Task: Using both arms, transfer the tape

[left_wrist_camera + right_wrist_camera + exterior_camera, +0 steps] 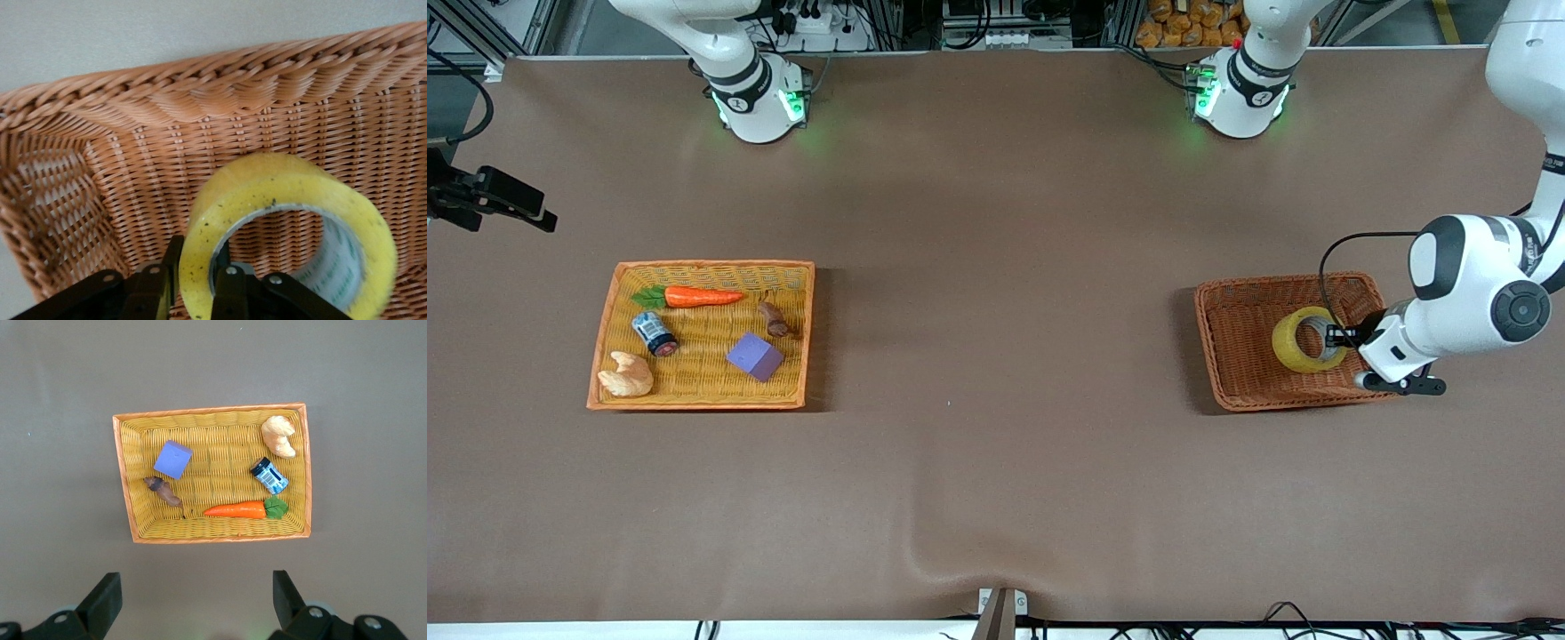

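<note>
Yellowish tape [1307, 340] flat in brown wicker basket [1232, 307] at left arm's end of counter [996, 480], core axis upright. Left hand [195, 280] clamped across ring wall, one finger through core. Right hand [193, 600] spread wide, waiting high above yellow tray [609, 331], well apart from tape.

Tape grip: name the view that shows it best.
Left wrist view: the left gripper has its fingers shut on the tape wall, close up. The front view shows the tape in the brown basket; the right wrist view misses it.
</note>
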Available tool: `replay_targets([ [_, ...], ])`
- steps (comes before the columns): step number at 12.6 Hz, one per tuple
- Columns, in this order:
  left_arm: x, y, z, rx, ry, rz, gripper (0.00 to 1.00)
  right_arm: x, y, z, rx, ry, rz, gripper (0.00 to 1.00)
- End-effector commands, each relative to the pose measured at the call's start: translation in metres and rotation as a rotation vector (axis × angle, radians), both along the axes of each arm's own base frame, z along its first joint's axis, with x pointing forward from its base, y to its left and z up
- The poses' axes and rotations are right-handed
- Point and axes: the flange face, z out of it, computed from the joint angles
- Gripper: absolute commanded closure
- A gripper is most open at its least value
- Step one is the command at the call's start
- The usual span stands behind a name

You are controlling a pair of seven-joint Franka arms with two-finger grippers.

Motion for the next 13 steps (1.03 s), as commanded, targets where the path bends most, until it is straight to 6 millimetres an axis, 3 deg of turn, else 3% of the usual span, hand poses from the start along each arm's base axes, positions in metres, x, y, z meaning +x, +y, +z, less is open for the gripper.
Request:
replay_targets([
  [1, 0.002, -0.003, 0.006, 0.016, -0.013, -0.01, 0.0, -0.001, 0.002, 0.006, -0.001, -0.004, 0.008, 0.0],
  [3, 0.01, -0.003, 0.042, 0.038, -0.061, -0.005, 0.0, -0.001, 0.002, 0.01, -0.001, -0.014, 0.015, 0.0],
  [4, 0.011, -0.014, 0.063, 0.035, -0.065, -0.006, 0.0, 0.0, 0.001, 0.008, -0.003, -0.011, 0.015, 0.0],
  [6, 0.017, -0.046, 0.137, 0.056, -0.097, -0.009, 0.0, 0.0, 0.002, 0.009, -0.003, -0.012, 0.011, 0.0],
  [9, 0.024, -0.078, 0.255, 0.079, -0.088, -0.032, 0.0, 0.0, 0.003, 0.009, -0.002, -0.01, 0.009, 0.0],
  [11, 0.016, -0.095, 0.308, 0.098, -0.102, 0.022, 0.0, 0.001, 0.007, 0.009, -0.004, -0.013, 0.017, 0.0],
  [13, 0.0, -0.107, 0.34, 0.139, -0.134, 0.038, 0.0, 0.001, 0.009, 0.011, -0.004, -0.016, 0.02, 0.0],
])
